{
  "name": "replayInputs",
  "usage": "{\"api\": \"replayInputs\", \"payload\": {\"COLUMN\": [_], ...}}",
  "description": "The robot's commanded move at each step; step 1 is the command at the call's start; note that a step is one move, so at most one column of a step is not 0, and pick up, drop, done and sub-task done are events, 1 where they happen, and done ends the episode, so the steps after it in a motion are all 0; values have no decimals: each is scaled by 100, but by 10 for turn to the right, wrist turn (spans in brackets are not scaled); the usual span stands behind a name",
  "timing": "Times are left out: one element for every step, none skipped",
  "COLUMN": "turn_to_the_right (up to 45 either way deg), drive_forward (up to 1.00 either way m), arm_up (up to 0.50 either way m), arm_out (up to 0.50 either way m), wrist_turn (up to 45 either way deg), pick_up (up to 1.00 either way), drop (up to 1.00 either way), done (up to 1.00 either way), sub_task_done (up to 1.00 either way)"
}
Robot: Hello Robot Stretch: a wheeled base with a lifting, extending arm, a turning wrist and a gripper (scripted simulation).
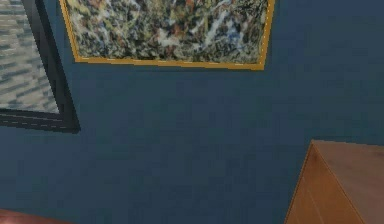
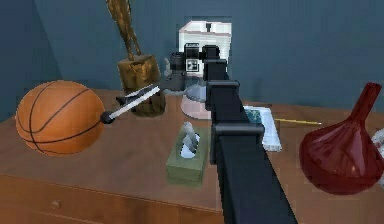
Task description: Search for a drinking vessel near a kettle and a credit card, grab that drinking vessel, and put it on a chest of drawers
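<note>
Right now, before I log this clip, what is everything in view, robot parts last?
painting: one, speckled, gold frame, forward view's top
dark frame: one, black, forward view's left
blue wall: one, behind both
furniture corner: one, brown wood, forward view's bottom right
wooden top: one, brown, arm side view
basketball: one, orange, on its left
statue: one, brown, wooden base, behind the ball
pale vessel: one, pinkish grey, middle
tissue box: one, green, near front
vase: one, dark red, right
arm: one, dark, from bottom edge
tool: one, dark, before the statue's base; cannot tell whether it holds anything
</note>
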Motion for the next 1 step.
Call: {"api": "replayInputs", "payload": {"turn_to_the_right": [0], "drive_forward": [0], "arm_up": [0], "arm_out": [0], "wrist_turn": [450], "pick_up": [0], "drop": [0], "done": [0], "sub_task_done": [0]}}
